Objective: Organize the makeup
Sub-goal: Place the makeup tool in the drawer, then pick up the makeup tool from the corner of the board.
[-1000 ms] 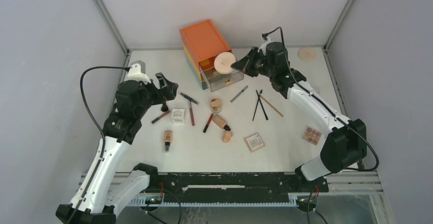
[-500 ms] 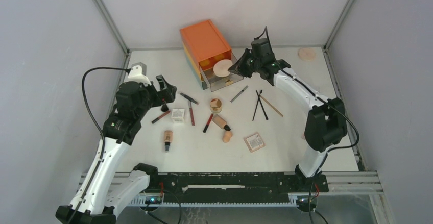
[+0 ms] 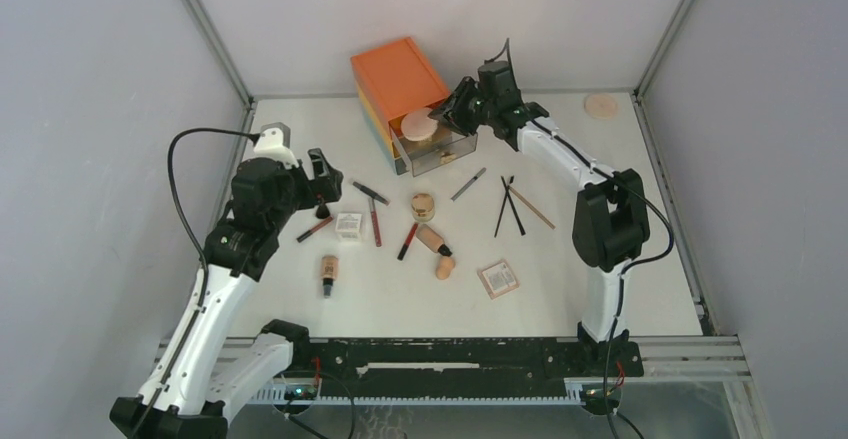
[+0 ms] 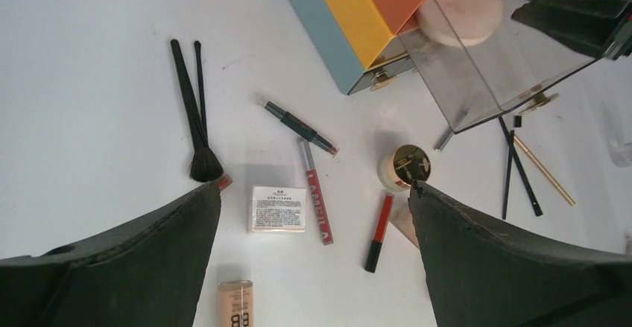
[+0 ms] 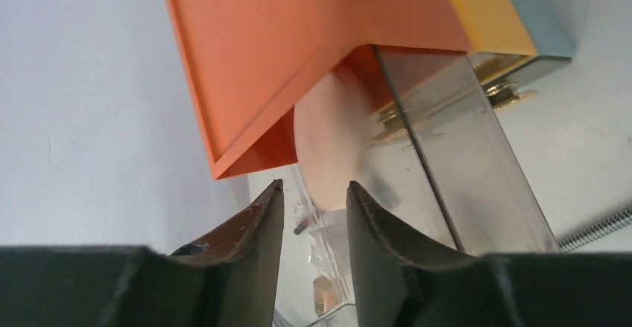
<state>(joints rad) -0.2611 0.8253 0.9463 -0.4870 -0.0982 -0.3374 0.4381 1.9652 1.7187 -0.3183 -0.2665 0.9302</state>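
Note:
A round peach compact (image 3: 418,125) leans in the open clear drawer (image 3: 437,151) of the orange chest (image 3: 398,79); it also shows in the right wrist view (image 5: 328,144). My right gripper (image 3: 447,113) (image 5: 313,187) is just right of it, jaws a little apart, the left finger clear of the compact. My left gripper (image 3: 326,173) (image 4: 317,185) hangs open and empty above the white box (image 4: 278,208), a red pencil (image 4: 315,191) and a red-and-black pencil (image 4: 379,221). A foundation bottle (image 3: 328,273), a jar (image 3: 423,205), black brushes (image 3: 510,206) and a square compact (image 3: 498,278) lie on the table.
A second foundation bottle (image 3: 435,240) and a peach sponge (image 3: 445,268) lie mid-table. A black powder brush (image 4: 195,118) and a dark pencil (image 4: 298,126) lie near the left gripper. A round peach disc (image 3: 601,106) sits at the far right.
My right gripper carried the round compact left into the open drawer, and its jaws now stand apart. The left arm has barely moved.

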